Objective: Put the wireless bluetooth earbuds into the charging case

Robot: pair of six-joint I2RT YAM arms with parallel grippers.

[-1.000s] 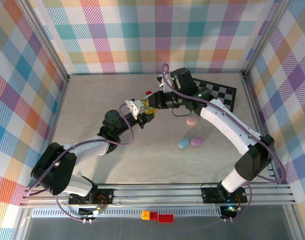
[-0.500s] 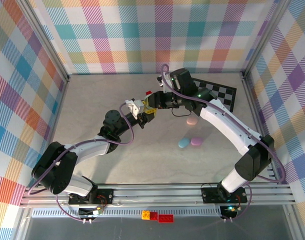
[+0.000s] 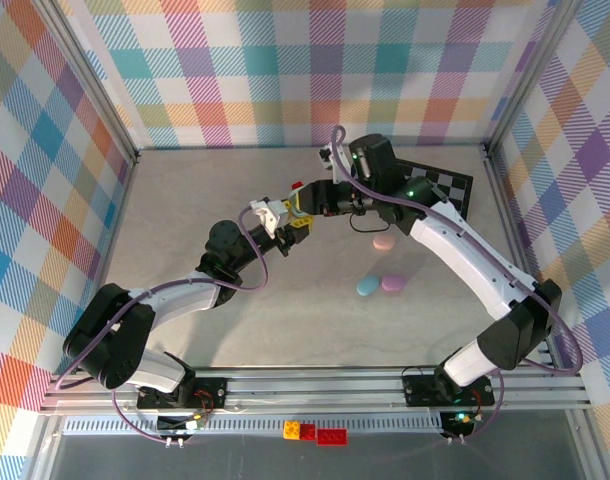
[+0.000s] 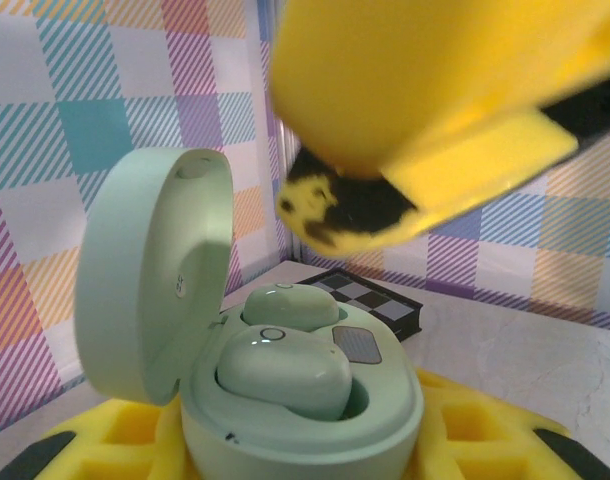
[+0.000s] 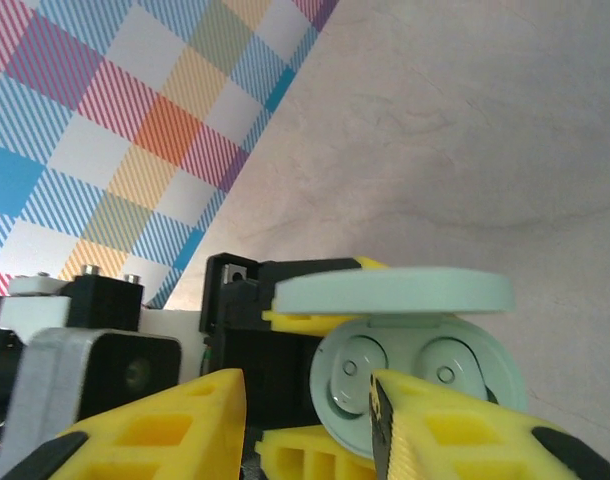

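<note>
Checkered board (image 3: 450, 188) at far right, red and yellow bricks (image 3: 316, 432) along the front edge.

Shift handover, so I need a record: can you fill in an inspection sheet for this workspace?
Surface: pale marbled table, no spills seen.
Job's things: mint charging case, lid open, both earbuds seated.
Clutter: closed pink case, blue case, purple case; checkerboard far right; bricks on the front rail.
End effectors: left end effector shut on the mint charging case; right end effector open, just above it.
Cables: purple cables run along both arms.
Surroundings: plaid walls, metal frame.
</note>
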